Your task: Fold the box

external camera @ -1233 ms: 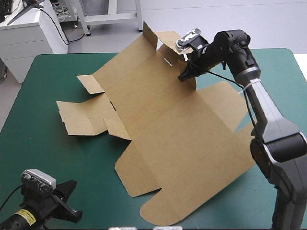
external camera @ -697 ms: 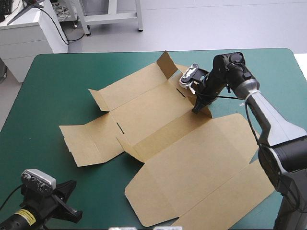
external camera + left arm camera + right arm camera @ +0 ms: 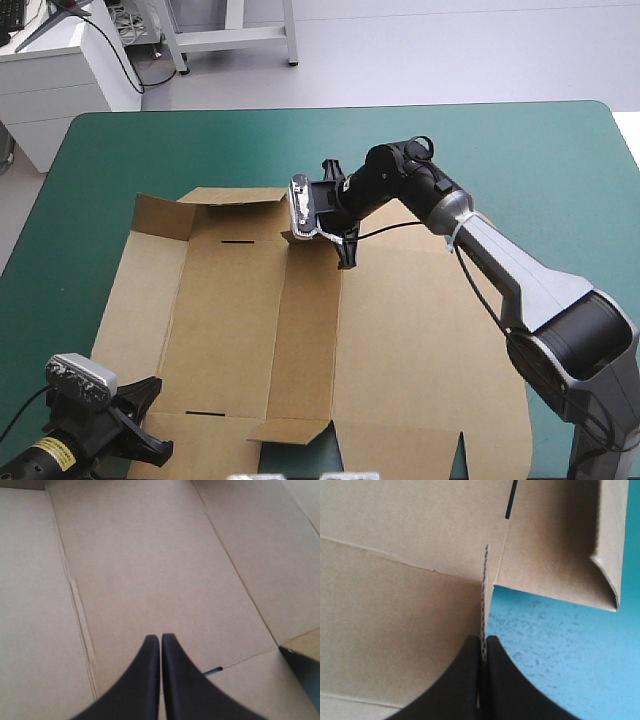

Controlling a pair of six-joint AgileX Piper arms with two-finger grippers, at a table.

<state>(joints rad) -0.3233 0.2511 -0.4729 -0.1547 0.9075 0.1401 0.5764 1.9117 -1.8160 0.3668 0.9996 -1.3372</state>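
Right arm [image 3: 500,265] stretched across, jaws pinched; left jaws together.

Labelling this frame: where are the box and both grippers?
box [image 3: 400,330]: high view, broad flat panel.
right gripper [image 3: 482,639]: right wrist view, between fingertips.
left gripper [image 3: 160,636]: left wrist view, between fingertips.
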